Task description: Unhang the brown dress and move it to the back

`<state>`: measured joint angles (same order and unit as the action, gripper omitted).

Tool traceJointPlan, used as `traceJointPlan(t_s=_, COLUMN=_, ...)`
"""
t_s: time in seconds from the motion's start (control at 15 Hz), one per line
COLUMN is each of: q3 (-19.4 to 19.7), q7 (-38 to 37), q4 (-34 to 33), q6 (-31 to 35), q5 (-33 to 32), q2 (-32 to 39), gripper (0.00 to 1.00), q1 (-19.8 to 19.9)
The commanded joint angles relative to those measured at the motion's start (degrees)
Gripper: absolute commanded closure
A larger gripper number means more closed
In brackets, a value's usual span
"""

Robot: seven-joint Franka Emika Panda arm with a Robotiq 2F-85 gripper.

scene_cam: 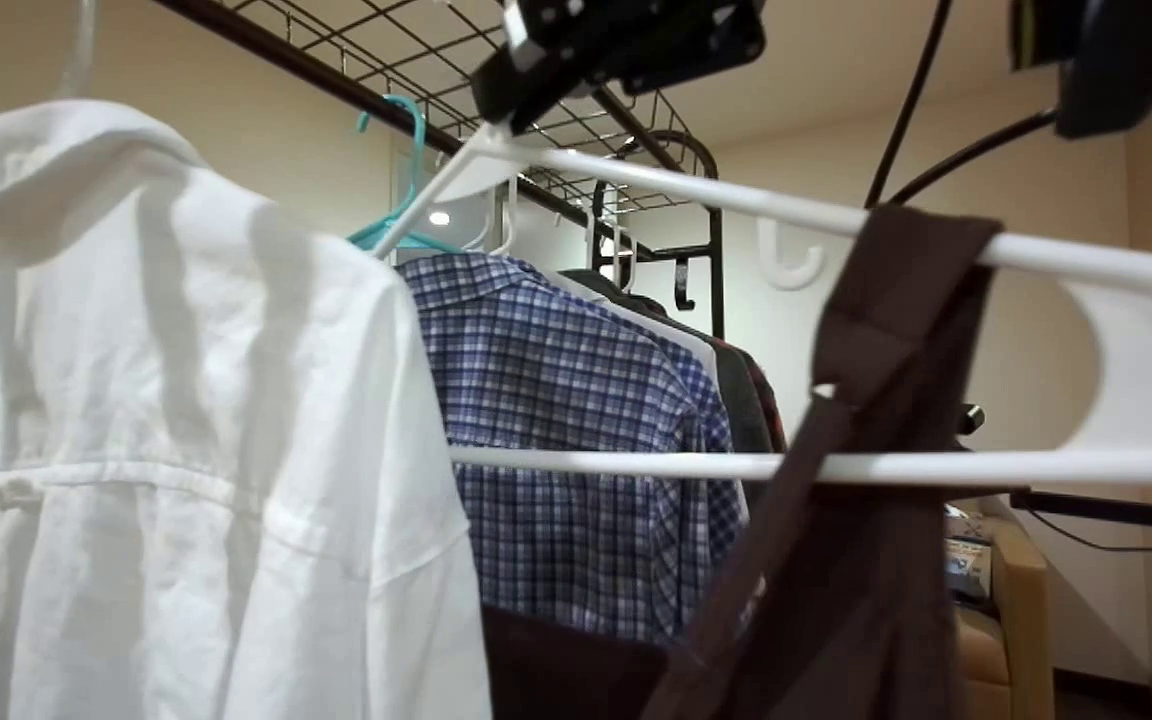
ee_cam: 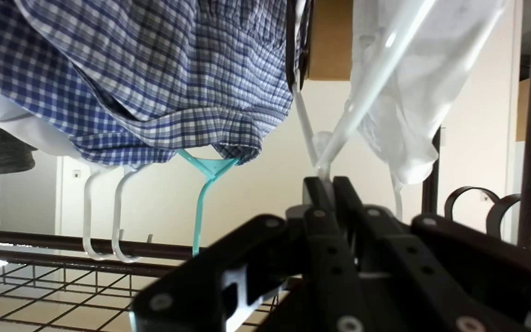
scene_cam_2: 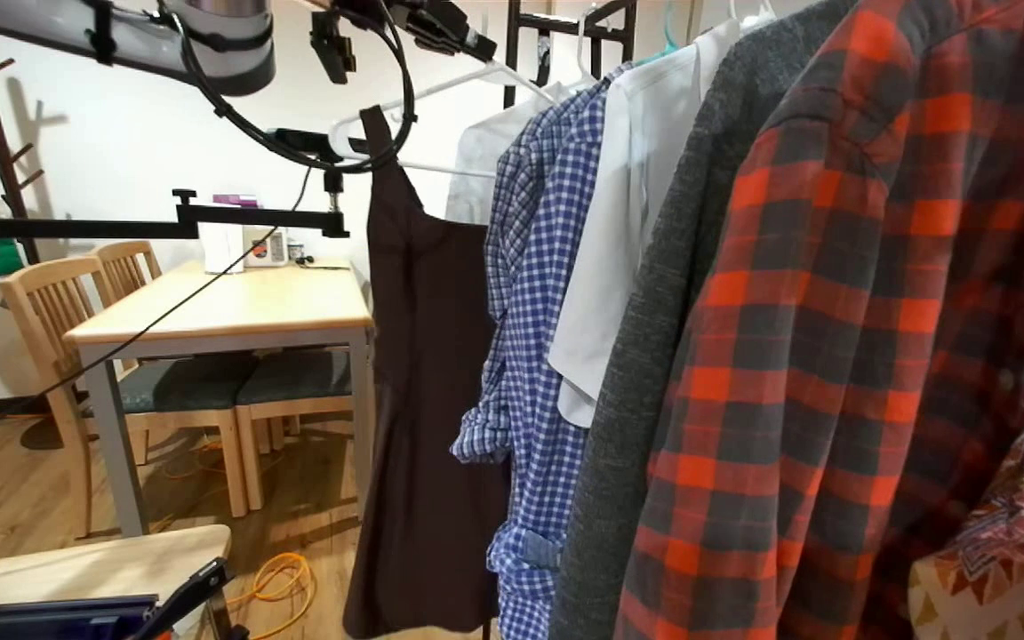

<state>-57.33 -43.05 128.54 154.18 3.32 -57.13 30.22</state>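
The brown dress [scene_cam_2: 432, 382] hangs from a white plastic hanger [scene_cam: 686, 180]. It is full length in an exterior view, and its strap and upper part [scene_cam: 886, 560] show close up in an exterior view. My gripper [ee_cam: 327, 184] is shut on the neck of the white hanger, just above where its two arms meet. The gripper also shows at the top of both exterior views [scene_cam: 501, 115] [scene_cam_2: 484, 52]. The hanger's hook is hidden by the fingers. The dress is between a white shirt [scene_cam: 136, 350] and a blue-and-white plaid shirt [scene_cam: 546, 380]. In the wrist view only a dark strap [ee_cam: 291, 46] shows.
A dark rod [ee_cam: 164, 249] with a wire shelf [ee_cam: 62, 295] runs behind the gripper. A turquoise hanger [ee_cam: 198, 207] and white hooks hang on it. A dark grey garment [scene_cam_2: 699, 222] and a red-and-black plaid shirt [scene_cam_2: 805, 356] hang farther along. A table [scene_cam_2: 236, 302] with chairs stands beyond.
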Motion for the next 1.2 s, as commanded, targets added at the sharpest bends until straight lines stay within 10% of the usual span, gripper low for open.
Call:
traceJointPlan(t_s=0.0, q3=-3.7, q7=-4.6, q4=-7.7, q6=1.2, q5=-3.8, q2=-1.0, gripper=0.93, q1=11.6)
traceJointPlan(t_s=0.2, q3=-5.0, q7=-4.0, q4=-13.7, q6=0.2, q5=-4.5, q2=-0.6, gripper=0.93, q1=18.8)
traceJointPlan(t_s=0.27, q3=-4.9, q7=-3.4, q4=-9.3, q6=0.1, q5=-2.9, q2=-0.6, gripper=0.92, q1=14.6)
traceJointPlan(t_s=1.13, q3=-8.6, q7=-0.1, q4=-15.7, q6=2.7, q5=-3.7, q2=3.3, gripper=0.93, q1=26.0)
